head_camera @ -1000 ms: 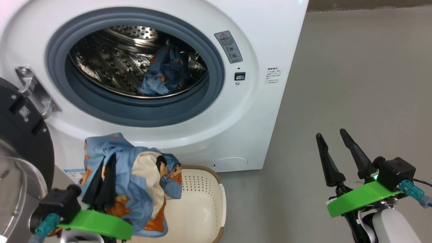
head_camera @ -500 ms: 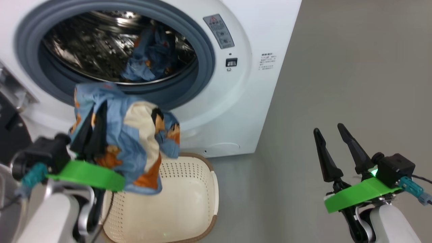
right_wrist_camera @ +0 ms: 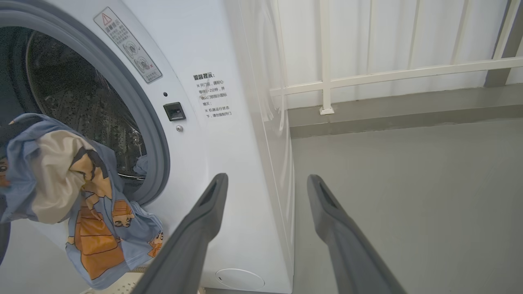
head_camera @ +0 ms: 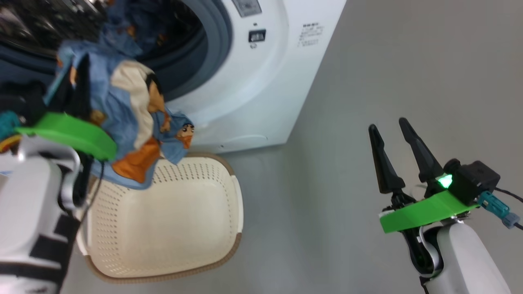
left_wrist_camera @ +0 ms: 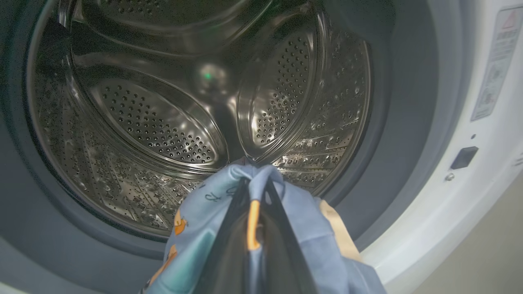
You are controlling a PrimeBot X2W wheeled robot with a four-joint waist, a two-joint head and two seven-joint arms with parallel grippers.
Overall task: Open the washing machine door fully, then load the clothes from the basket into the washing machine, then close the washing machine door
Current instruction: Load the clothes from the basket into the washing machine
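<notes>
My left gripper [head_camera: 78,75] is shut on a bundle of the clothes [head_camera: 130,110], light blue with orange figures and cream parts. The bundle hangs above the basket [head_camera: 212,228], right in front of the washing machine [head_camera: 261,90] opening. In the left wrist view the left gripper [left_wrist_camera: 255,181] pinches the clothes [left_wrist_camera: 204,212] before the steel drum [left_wrist_camera: 155,122]. Another blue piece [head_camera: 122,24] lies in the drum. My right gripper [head_camera: 388,124] stands open over the floor, holding nothing. The washing machine door is out of view.
The basket's cream floor [head_camera: 163,228] is bare. Grey floor [head_camera: 367,61] stretches to the right of the machine. A white railing and wall [right_wrist_camera: 367,73] stand behind it. The latch slot [right_wrist_camera: 174,111] sits on the machine's front, right of the grey gasket [right_wrist_camera: 155,134].
My left arm has carried the bundle from above the basket to the drum opening. The head camera has swung, shifting the whole picture. The right gripper has stayed open.
</notes>
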